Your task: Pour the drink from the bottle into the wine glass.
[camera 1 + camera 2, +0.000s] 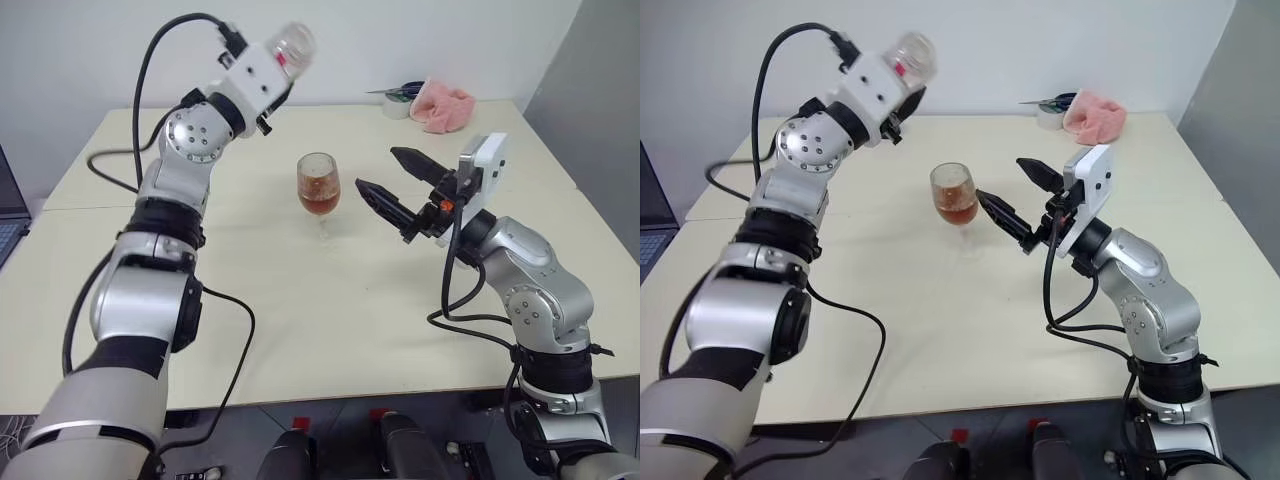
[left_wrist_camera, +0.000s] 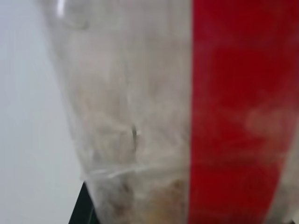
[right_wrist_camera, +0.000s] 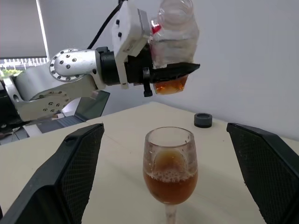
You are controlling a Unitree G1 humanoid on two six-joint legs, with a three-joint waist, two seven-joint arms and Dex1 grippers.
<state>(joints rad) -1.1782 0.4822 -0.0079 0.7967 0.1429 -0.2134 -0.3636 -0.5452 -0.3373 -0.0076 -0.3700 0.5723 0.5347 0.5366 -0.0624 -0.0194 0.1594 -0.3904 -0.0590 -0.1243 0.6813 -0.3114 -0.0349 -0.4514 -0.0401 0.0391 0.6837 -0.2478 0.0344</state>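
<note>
The left gripper [image 3: 170, 72], in the upper middle of the right wrist view, is clamped on the bottle [image 3: 174, 35], holding it high above and behind the wine glass [image 3: 170, 170] with its open mouth up. A small pool of the drink [image 3: 169, 86] sits in the bottle's low end at the fingers, so I judge the bottle is held upright to keep that remainder from spilling. The wine glass stands at the centre of the table [image 1: 330, 330] in the left eye view, its bowl partly filled with foamy amber liquid, so the pouring looks largely done. The right gripper [image 1: 392, 182], just right of centre in that view, has its jaws wide apart to the right of the glass without touching it, probably ready to steady it. At the top right of the table lie a pink cloth [image 1: 443, 104] and a roll of tape [image 1: 398, 106], well clear of the work
</note>
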